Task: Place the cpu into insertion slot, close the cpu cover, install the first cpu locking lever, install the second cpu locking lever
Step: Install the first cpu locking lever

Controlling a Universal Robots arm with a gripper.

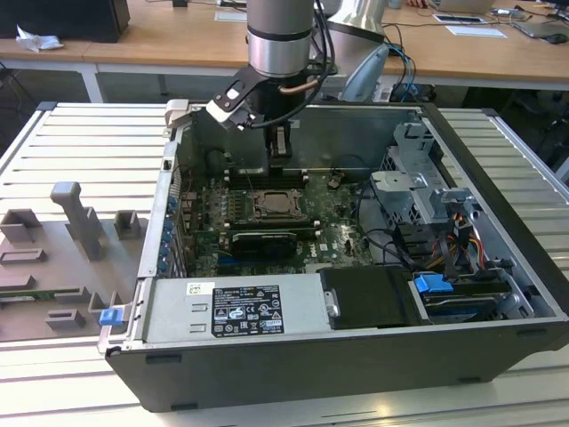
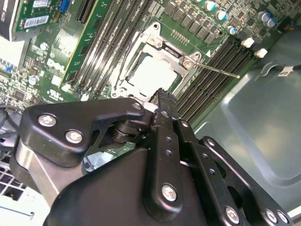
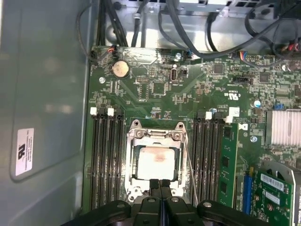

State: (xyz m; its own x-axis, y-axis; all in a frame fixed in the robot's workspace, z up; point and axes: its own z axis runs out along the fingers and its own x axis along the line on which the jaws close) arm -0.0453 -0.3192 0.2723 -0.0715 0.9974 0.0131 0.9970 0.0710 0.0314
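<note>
An open computer case (image 1: pixel 293 374) lies on a ribbed pale surface (image 1: pixel 71 133), and the insertion slot (image 3: pixel 155 134) sits near the middle of the green motherboard (image 3: pixel 155 89) inside it. The robot arm (image 1: pixel 278 36) reaches down from above the slot. A silver power supply (image 1: pixel 178 311) lies well apart from the slot, along the near wall of the case. Long black memory slots (image 3: pixel 106 160) run on both sides of the insertion slot.

The pincer (image 3: pixel 160 184) hangs just over one edge of the slot. It is clenched: its two fingertips meet and I see nothing between them.

I judge the task to be about half done. The cpu (image 3: pixel 157 162) lies already in the insertion slot, pale and flat. The cpu cover (image 3: pixel 133 160) seems to be folded down around it, so that the chip shows through the window. One thin locking lever (image 2: pixel 218 70) points away from the slot over the memory slots, so I judge it not yet installed. Of the other lever I cannot tell the position.

As for writing, a sticker (image 1: pixel 244 309) covers the top of the power supply, and a white label (image 3: pixel 24 150) is on the grey case wall, far from the slot. Small white print is also on the board near the slot.
</note>
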